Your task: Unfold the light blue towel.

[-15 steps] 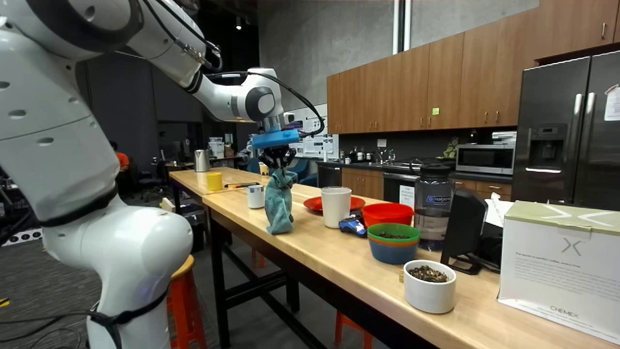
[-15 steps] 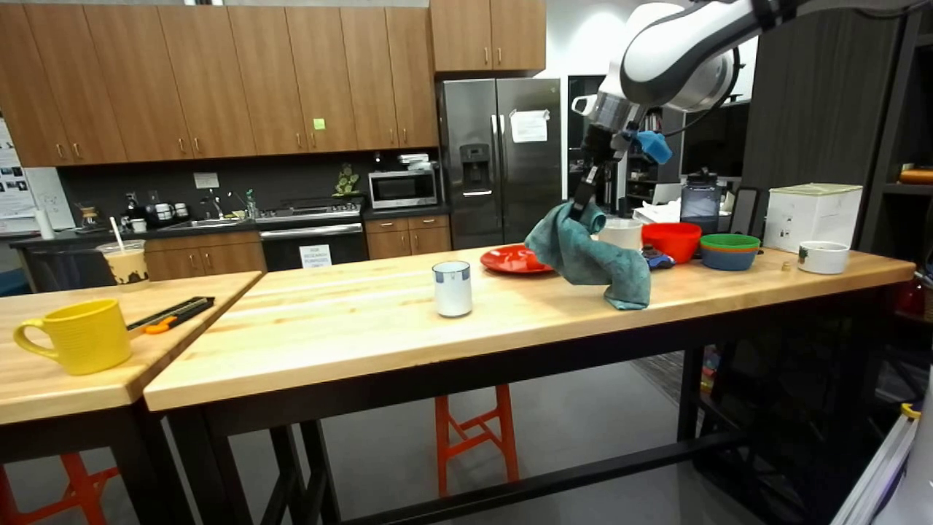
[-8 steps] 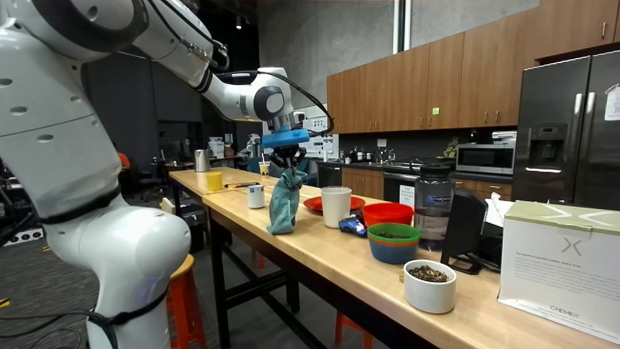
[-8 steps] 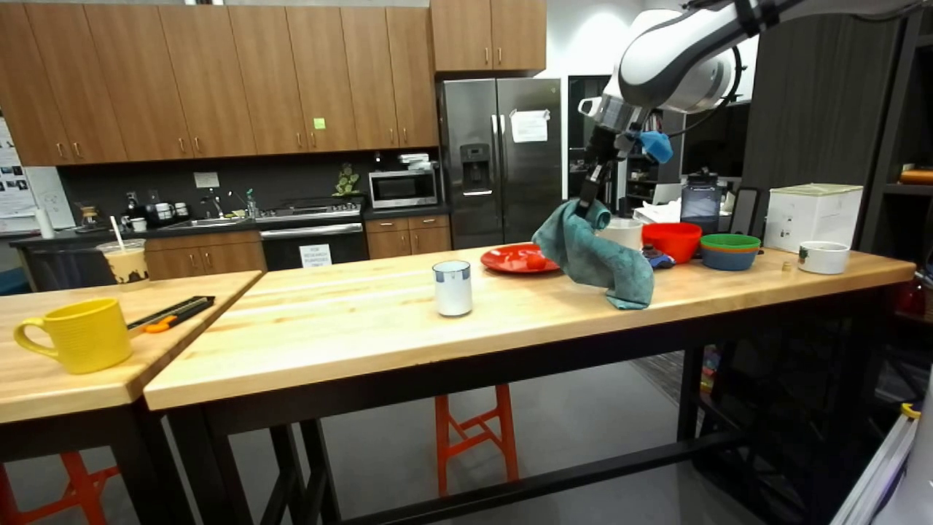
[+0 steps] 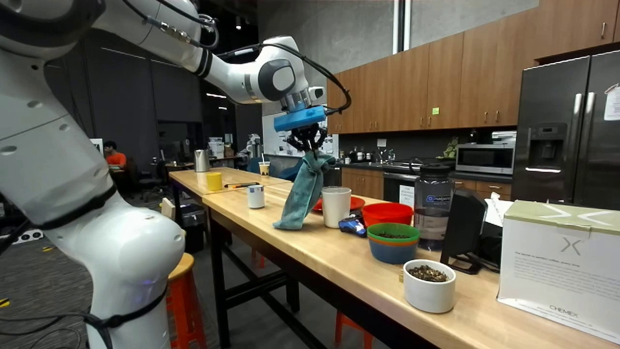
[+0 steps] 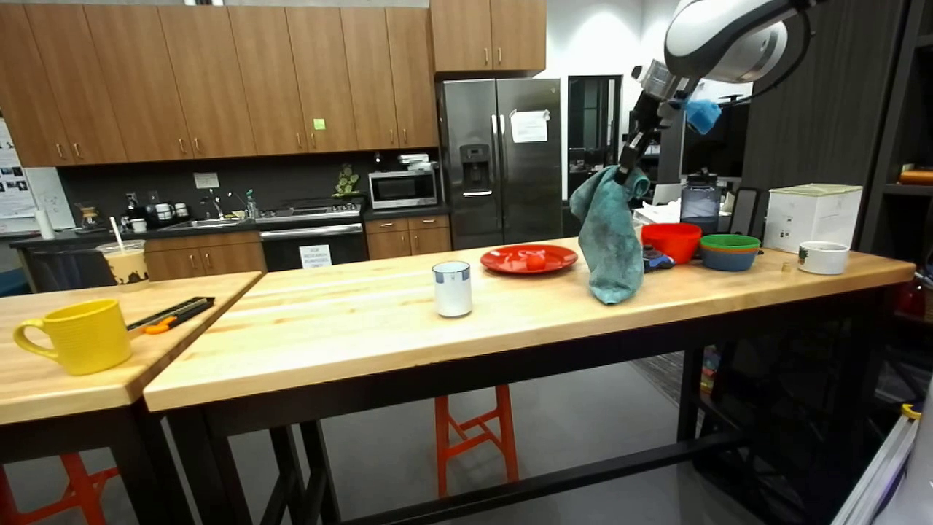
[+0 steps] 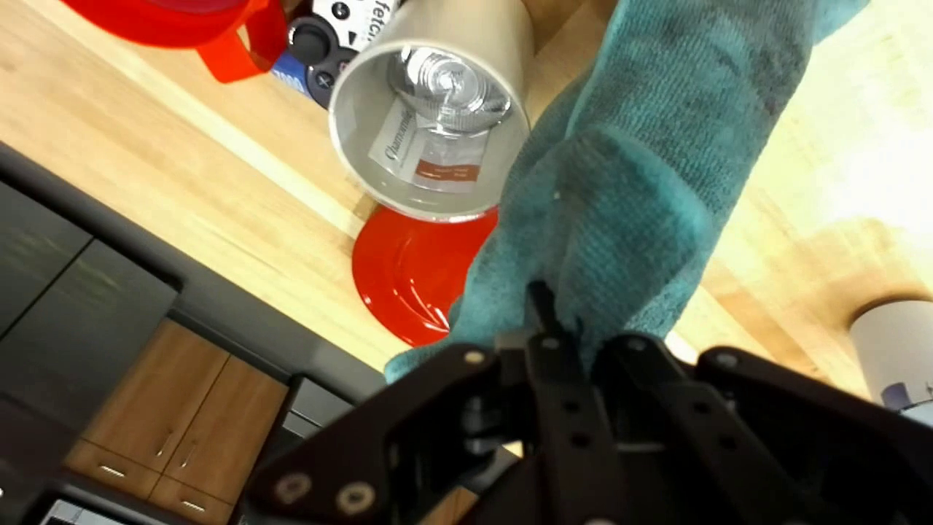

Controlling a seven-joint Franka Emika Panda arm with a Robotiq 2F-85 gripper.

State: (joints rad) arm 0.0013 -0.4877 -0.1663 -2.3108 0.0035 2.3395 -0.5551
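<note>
The teal-blue towel (image 5: 302,194) hangs bunched and partly folded from my gripper (image 5: 314,153) in both exterior views, where it also shows in an exterior view (image 6: 611,244). Its lower end is at or just above the wooden table (image 6: 335,328); I cannot tell whether it touches. The gripper (image 6: 623,173) is shut on the towel's upper part, with a fold flopping out past the fingers. In the wrist view the towel (image 7: 641,189) runs up and away from the gripper (image 7: 565,321); the fingertips are partly buried in the cloth.
A tall white cup (image 5: 336,208) stands close beside the towel. Nearby are a red plate (image 6: 497,261), a red bowl (image 6: 670,242), a controller (image 5: 352,227) and stacked bowls (image 5: 393,247). A small white cup (image 6: 453,290) stands further along; a water bottle (image 5: 434,206) is behind the bowls.
My gripper has risen and moved right in both exterior views. The towel has lifted with it, hangs straighter and longer, and no longer covers part of the red plate in an exterior view.
</note>
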